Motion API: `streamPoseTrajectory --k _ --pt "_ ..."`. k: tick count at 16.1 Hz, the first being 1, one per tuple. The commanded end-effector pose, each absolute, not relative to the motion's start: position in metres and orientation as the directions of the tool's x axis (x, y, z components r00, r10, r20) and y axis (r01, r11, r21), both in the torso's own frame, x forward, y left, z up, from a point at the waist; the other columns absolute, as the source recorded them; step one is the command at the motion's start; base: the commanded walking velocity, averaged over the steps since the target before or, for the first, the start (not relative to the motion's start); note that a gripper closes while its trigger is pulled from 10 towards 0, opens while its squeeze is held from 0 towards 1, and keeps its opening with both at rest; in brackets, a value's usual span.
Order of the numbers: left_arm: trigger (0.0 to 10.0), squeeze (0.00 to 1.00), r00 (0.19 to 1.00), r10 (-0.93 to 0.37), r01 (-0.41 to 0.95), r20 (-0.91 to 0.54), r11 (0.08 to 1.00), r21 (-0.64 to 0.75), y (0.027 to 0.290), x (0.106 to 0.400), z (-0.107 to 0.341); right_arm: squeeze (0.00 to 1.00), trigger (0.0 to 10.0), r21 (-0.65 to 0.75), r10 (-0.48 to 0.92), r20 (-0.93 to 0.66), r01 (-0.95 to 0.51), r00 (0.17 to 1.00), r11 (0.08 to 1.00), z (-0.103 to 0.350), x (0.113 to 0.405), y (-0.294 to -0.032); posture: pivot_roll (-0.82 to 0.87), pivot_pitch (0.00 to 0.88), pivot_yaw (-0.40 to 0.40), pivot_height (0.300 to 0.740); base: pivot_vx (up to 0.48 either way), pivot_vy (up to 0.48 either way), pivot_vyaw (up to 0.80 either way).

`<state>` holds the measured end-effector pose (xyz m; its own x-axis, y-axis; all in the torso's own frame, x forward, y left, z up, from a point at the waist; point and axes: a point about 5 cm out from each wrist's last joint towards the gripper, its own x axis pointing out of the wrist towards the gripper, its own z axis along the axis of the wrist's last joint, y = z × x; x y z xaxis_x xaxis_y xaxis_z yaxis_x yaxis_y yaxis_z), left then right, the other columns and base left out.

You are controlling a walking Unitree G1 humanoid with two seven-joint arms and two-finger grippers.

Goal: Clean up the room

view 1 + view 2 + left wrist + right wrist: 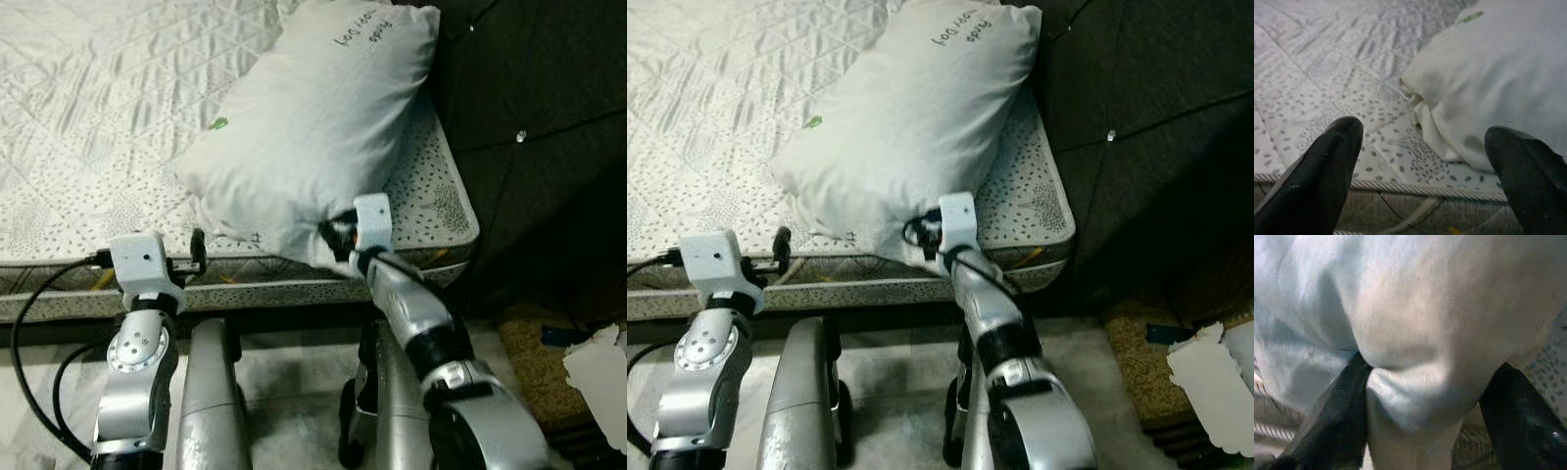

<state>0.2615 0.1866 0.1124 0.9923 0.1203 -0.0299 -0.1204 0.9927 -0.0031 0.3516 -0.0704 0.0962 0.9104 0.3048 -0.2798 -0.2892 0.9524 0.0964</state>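
Right gripper (1425, 396) is at the mattress's near edge, its fingers pinching a fold at the pillow's (313, 127) near corner. Left gripper (1425, 171) hovers at the mattress (88, 127) edge, fingers spread, holding nothing. The pillow lies on the mattress's right side, beside a dark headboard (529, 127).
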Motion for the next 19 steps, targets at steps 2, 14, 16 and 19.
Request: streamPoseTrajectory --k 2,14,16,19 --pt "10.0 0.0 0.993 0.108 -0.108 -0.043 0.994 -0.001 0.184 0.263 0.11 0.0 0.0 0.109 0.309 -0.245 -0.291 0.919 0.951 0.106 0.356 -0.063 0.17 0.18 -0.022 0.538 0.0 0.0 0.0" --pt "10.0 0.0 0.994 0.103 -0.104 -0.025 0.995 -0.01 0.181 0.276 0.111 0.0 0.0 -0.037 0.1 -0.115 -0.105 0.988 0.994 0.14 0.389 -0.12 0.14 0.156 -0.03 0.538 0.0 0.0 0.0" --pt "10.0 0.0 0.994 0.106 -0.106 -0.022 0.994 -0.014 0.18 0.279 0.111 0.0 0.0 -0.064 -0.02 -0.057 0.016 0.998 0.998 0.168 0.402 -0.159 0.14 0.151 -0.034 0.538 0.0 0.0 0.0" --pt "10.0 0.0 0.993 0.113 -0.114 -0.02 0.993 -0.021 0.179 0.282 0.111 0.0 0.0 -0.093 -0.169 -0.005 0.168 0.986 0.981 0.198 0.408 -0.205 0.13 0.143 -0.041 0.538 0.0 0.0 0.0"
